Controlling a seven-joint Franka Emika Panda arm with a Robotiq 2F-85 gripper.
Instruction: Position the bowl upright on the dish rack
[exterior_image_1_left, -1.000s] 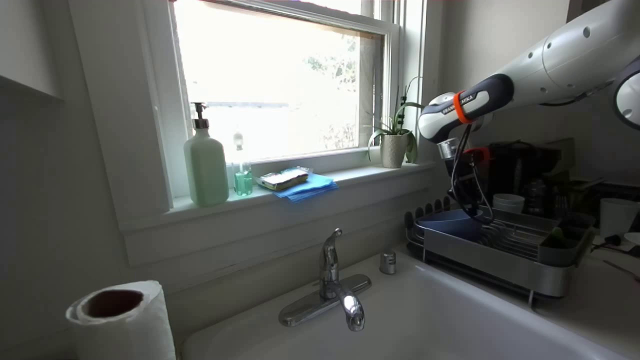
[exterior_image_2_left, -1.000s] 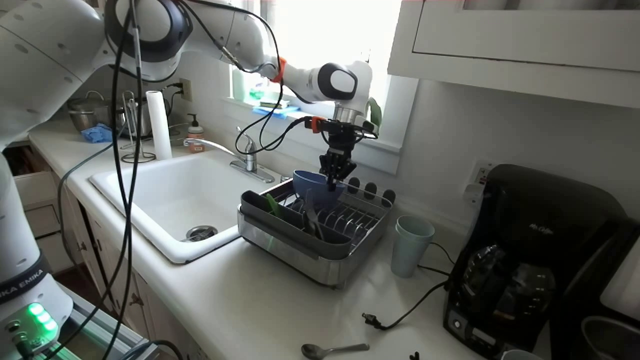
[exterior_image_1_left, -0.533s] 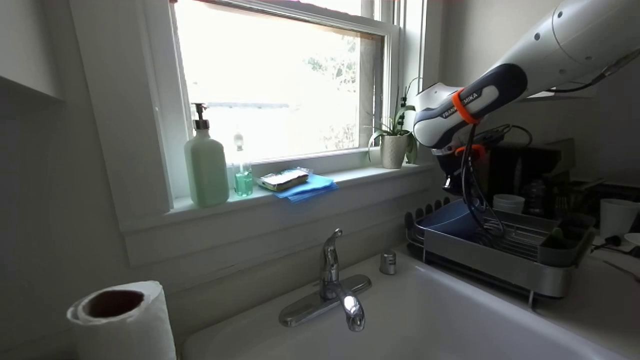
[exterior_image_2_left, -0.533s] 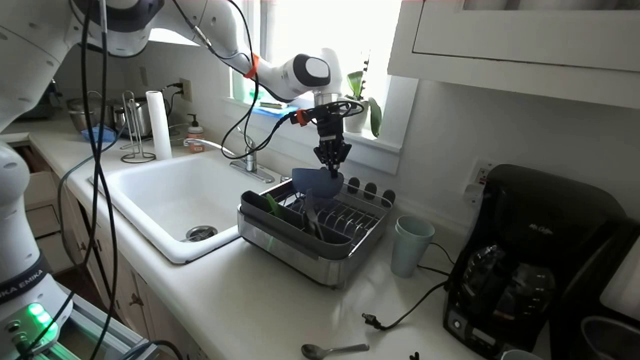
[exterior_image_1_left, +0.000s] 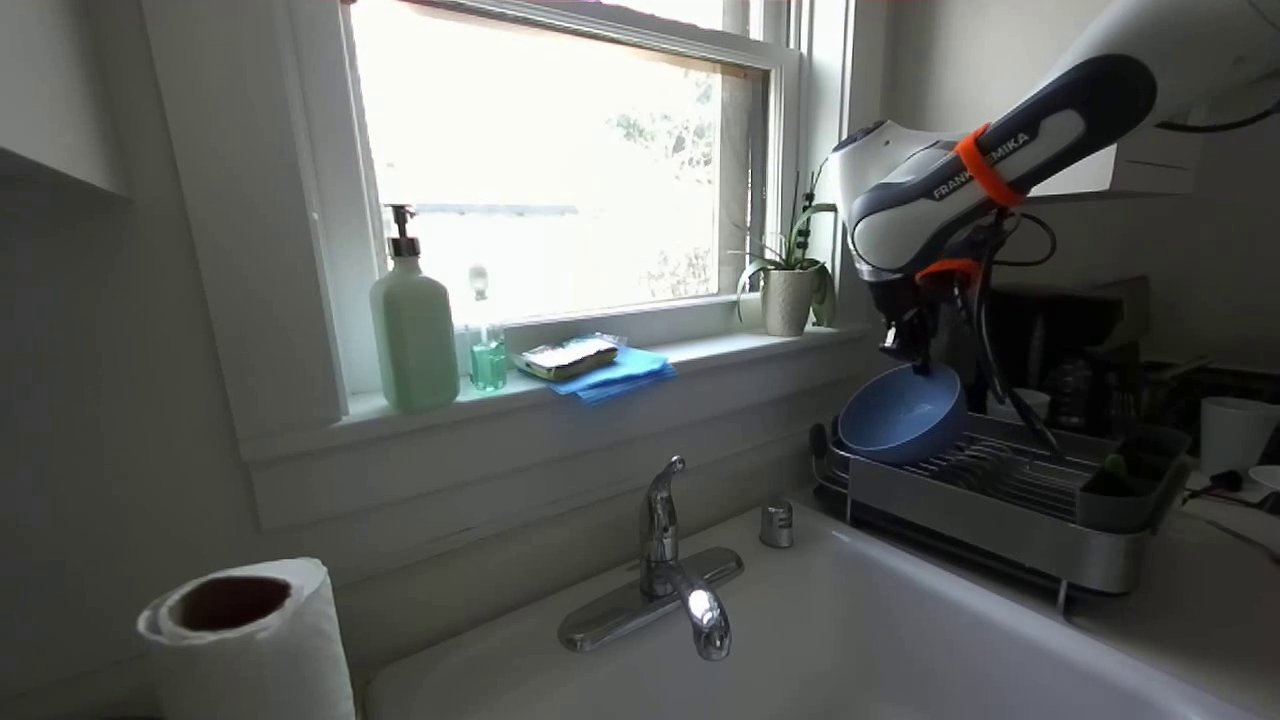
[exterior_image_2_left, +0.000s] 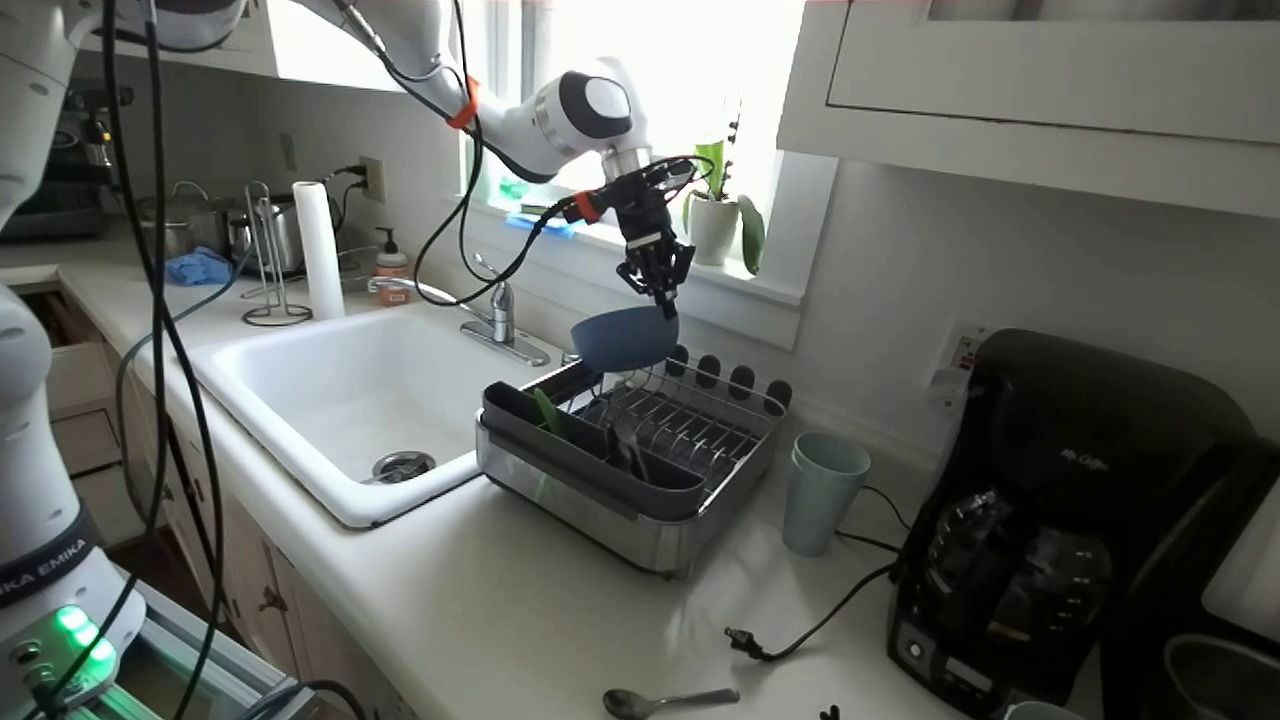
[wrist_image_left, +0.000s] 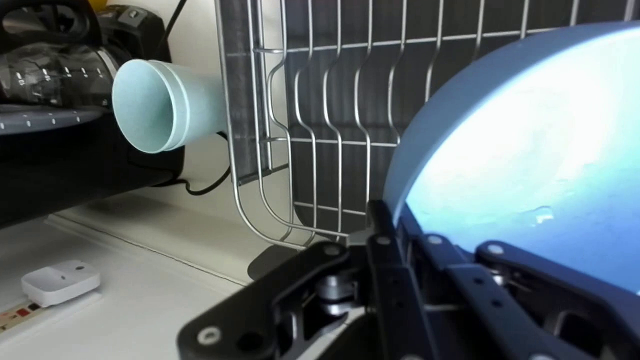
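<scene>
blue bowl (exterior_image_1_left: 902, 413), tilted over dish rack (exterior_image_1_left: 985, 518) (contact unclear), gripper (wrist_image_left: 396, 214) fingers pinching its rim

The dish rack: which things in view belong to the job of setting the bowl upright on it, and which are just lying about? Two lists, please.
Belong to the job:
bowl, tilted
fingers, gripping its rim
dish rack

Just lying about:
loose spoon
nested cups
coffee maker
potted plant
</scene>
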